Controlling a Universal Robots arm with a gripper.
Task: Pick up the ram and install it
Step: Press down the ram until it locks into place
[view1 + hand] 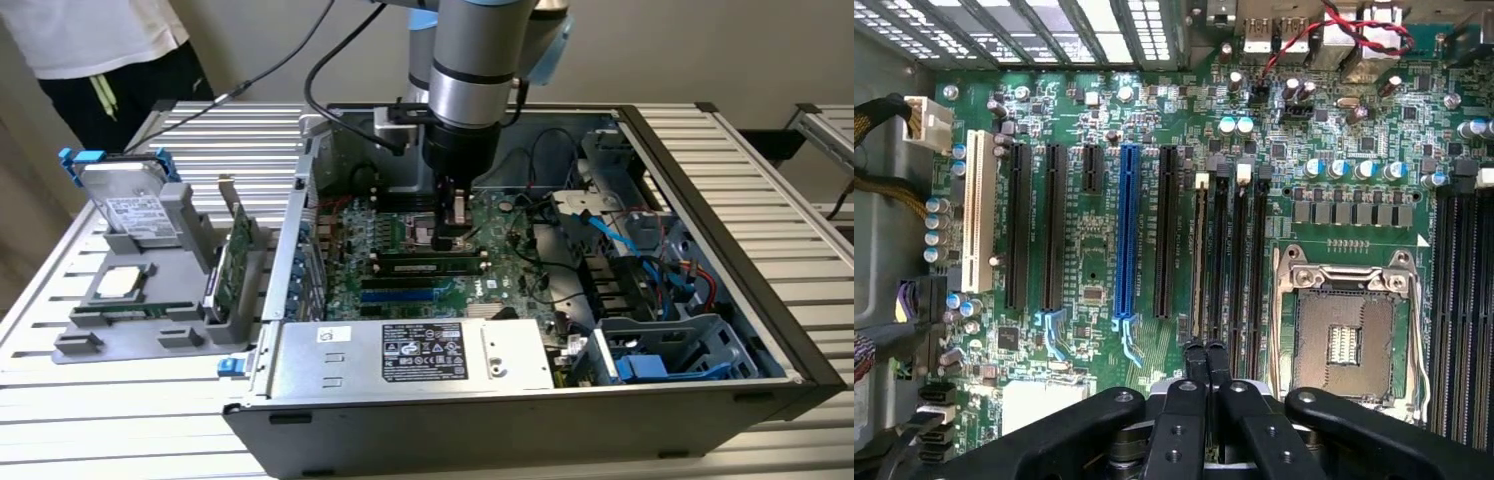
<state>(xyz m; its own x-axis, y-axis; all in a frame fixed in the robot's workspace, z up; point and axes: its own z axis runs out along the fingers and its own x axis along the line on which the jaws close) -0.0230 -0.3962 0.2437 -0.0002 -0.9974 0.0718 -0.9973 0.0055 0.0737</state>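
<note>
The ram (427, 267) is a long thin stick with black chips, standing in a memory slot on the green motherboard (400, 225) inside the open computer case (747, 200). My gripper (454, 240) points straight down over about the middle of it, fingers shut with nothing between them. Seen from the wrist, the gripper (1206, 352) has its closed tips right over the pale edge of the ram (1201, 250) in the first of several parallel slots. Whether the tips touch it I cannot tell.
Beside the slots is the bare processor socket (1344, 340). A power supply (414, 355) fills the case front, with drive bays and cables (627, 260) at the exterior view's right. A grey holder (80, 345) outside carries a hard drive (134, 205), a silver chip (120, 282) and an expansion card (238, 255). A person (107, 50) stands behind.
</note>
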